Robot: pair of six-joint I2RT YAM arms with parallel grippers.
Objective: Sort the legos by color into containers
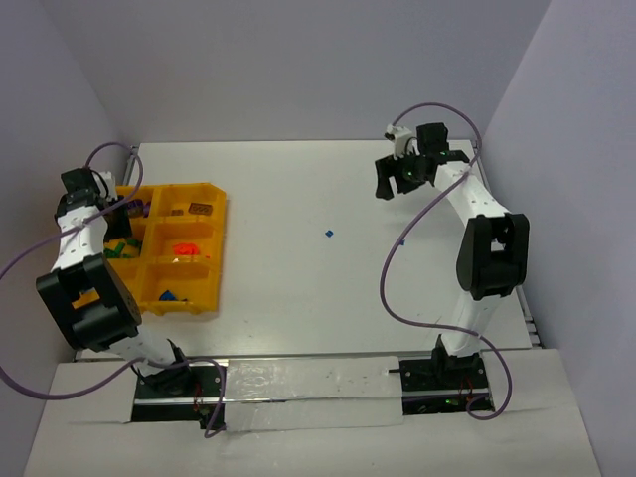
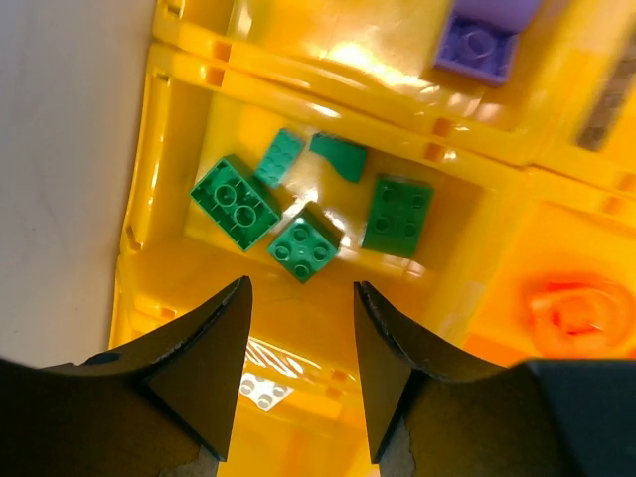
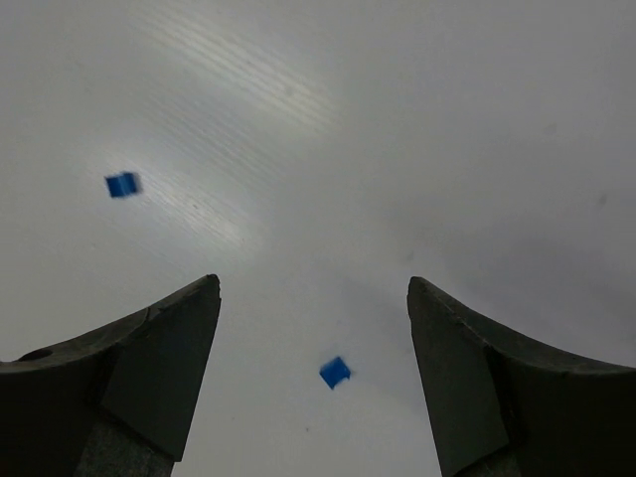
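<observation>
The smooth matte white table (image 1: 298, 199) carries a glossy yellow-orange plastic tray (image 1: 214, 248) of rectangular bins at its left side. The left gripper (image 2: 301, 286) hangs over the tray's left column, its dark wedge-shaped jaws parted and empty. Below it, five studded green legos (image 2: 303, 246) lie loose in the middle bin. A purple brick (image 2: 477, 45) sits in the bin beyond. At the far right, the right gripper (image 3: 313, 283) gapes wide over bare table, holding nothing. Two tiny blue bits (image 3: 335, 372) lie there, the farther one blurred, perhaps square.
</observation>
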